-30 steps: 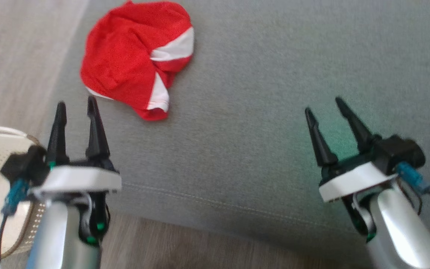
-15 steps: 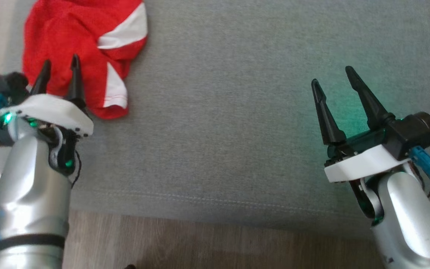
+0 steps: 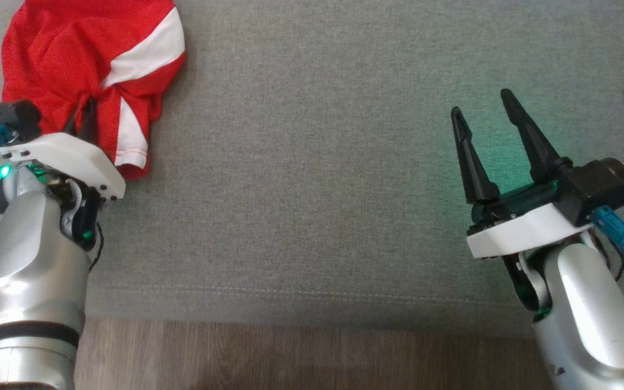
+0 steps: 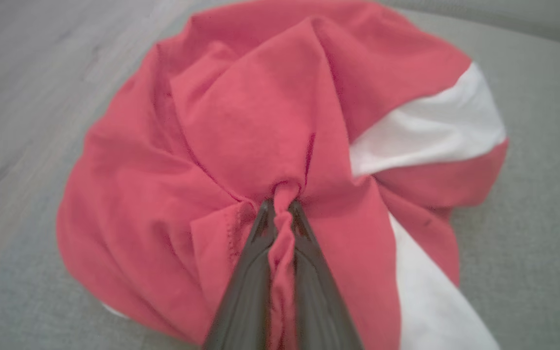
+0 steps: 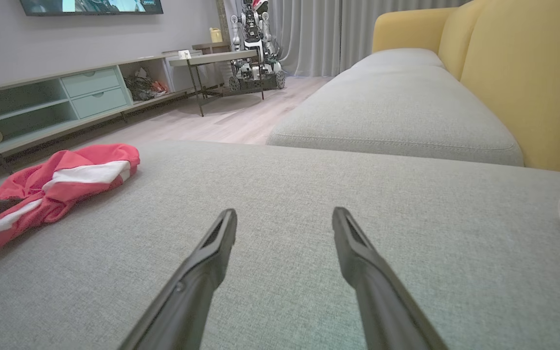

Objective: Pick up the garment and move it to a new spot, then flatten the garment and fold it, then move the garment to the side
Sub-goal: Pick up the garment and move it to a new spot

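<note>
- L jaws: pressed together, pinching a fold of the red shirt (image 4: 241, 121) on sofa (image 3: 312, 162); L arm (image 3: 30, 271) stretched fwd.
- R jaws: spread wide, empty, over sofa.

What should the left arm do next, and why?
Probably lift the left gripper straight up a little: its fingers are shut on a fold of the garment, which lies bunched on the cushion. The right gripper hangs open, apart from it.

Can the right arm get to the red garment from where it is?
Probably, if reach allows: bare cushion lies between the open right gripper and the red garment, nothing blocking. The left gripper is shut on it.
</note>
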Tool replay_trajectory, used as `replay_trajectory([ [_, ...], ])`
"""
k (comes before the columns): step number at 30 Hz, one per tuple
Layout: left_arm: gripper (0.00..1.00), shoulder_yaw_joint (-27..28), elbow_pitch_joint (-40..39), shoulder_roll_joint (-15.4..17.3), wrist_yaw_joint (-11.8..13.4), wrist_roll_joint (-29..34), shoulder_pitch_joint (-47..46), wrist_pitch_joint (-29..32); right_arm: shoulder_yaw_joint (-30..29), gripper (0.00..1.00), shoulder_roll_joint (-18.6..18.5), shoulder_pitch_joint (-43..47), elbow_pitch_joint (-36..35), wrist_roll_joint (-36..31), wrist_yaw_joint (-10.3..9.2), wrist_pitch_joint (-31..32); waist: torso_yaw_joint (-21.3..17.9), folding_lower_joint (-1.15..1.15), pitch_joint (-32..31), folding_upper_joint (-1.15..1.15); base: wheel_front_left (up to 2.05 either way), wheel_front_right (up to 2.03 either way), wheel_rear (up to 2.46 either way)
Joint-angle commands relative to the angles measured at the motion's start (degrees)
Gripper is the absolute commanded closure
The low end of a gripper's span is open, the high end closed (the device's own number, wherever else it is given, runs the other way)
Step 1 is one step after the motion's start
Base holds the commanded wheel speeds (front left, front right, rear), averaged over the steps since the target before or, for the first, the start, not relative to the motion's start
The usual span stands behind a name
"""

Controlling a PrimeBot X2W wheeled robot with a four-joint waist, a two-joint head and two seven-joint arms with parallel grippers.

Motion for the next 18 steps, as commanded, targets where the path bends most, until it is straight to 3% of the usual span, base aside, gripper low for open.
replay_trajectory([
  [1,1.0,1.47,-1.97,2.73,0.17,-0.03,-1.2,-1.78,1.06,0.0,0.78,-0.59,-1.33,-0.35,-0.01,-0.67,-0.23,-0.01,-0.98,0.0,0.0,0.0,0.0],
  [11,1.0,4.64,-9.03,1.8,-0.33,-4.82,-0.62,-6.43,1.22,0.0,2.33,-0.35,1.33,0.54,-0.01,-1.36,-1.85,-0.01,-6.43,0.0,0.0,0.0,0.0],
  [18,1.0,5.09,-21.79,-1.01,-0.9,-10.54,2.38,-1.9,1.13,0.0,3.27,0.42,2.48,1.2,-0.01,-1.5,-2.8,-0.01,-9.91,0.0,0.0,0.0,0.0],
])
